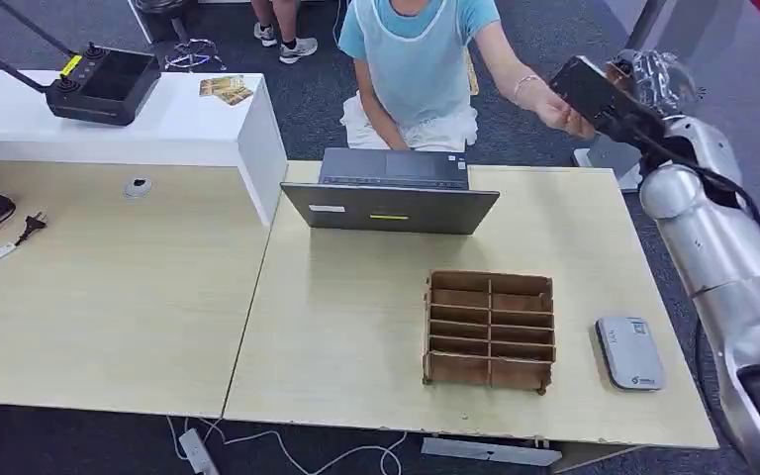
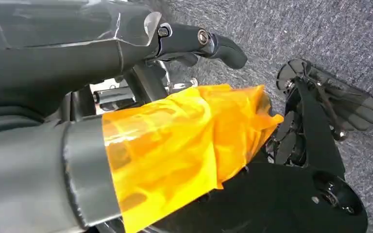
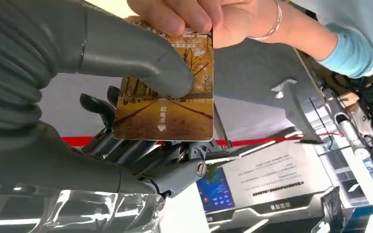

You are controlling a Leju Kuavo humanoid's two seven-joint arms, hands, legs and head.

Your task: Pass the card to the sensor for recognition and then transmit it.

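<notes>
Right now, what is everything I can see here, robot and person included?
Golden landscape-printed card: one, held up between the robot's thumb and the person's fingers.
Grey open laptop: one, far side of the light wooden table.
Brown cardboard divided organiser: one, table centre-right.
Grey flat card sensor: one, right of the organiser.
Black remote controller: one, on the white counter.
Small golden cards: a few, on that counter.
Person's hand: one, with a silver bracelet, gripping the card's edge.
Right hand: one, grey, pinching the card.
Left hand: one, dark with orange tape, hanging above grey carpet.
</notes>
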